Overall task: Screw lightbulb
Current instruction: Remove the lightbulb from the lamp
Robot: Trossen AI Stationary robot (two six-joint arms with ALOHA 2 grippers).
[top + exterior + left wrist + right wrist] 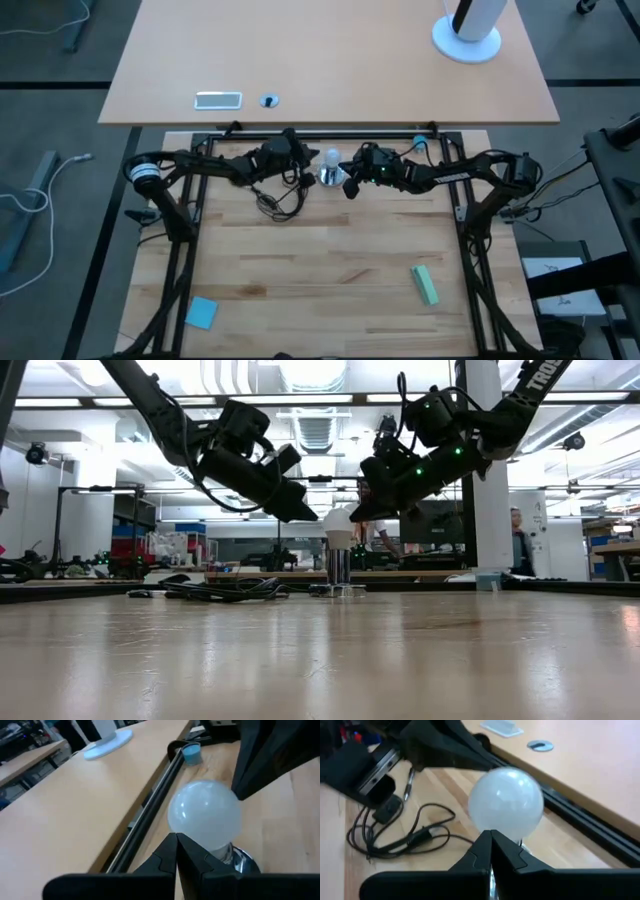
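Note:
The frosted-white lightbulb (338, 524) stands upright, its base in the round silver socket (338, 567), at the far middle of the wooden table (320, 270). It also shows in the high view (330, 158). My left gripper (310, 517) is shut, and its tips stand at the bulb's left side, slanting down toward it. My right gripper (355, 517) is shut, and its tips stand at the bulb's right side. In both wrist views the bulb (204, 815) (506, 804) sits just past the shut fingertips. My left gripper's shut fingertips (170, 845) come slanting down from the table's left, close to the bulb's upper half; I cannot tell whether they touch it. My right gripper's shut fingertips (497, 842) come slanting down from the right, close to the bulb's upper half; I cannot tell whether they touch it.
The socket's black cord (275, 200) lies coiled to the left of the socket. A blue cap (191, 754) stands by the black rail (320, 135) at the far edge. A green block (425, 285) and a blue square (201, 312) lie near the front. A second table (330, 60) stands behind.

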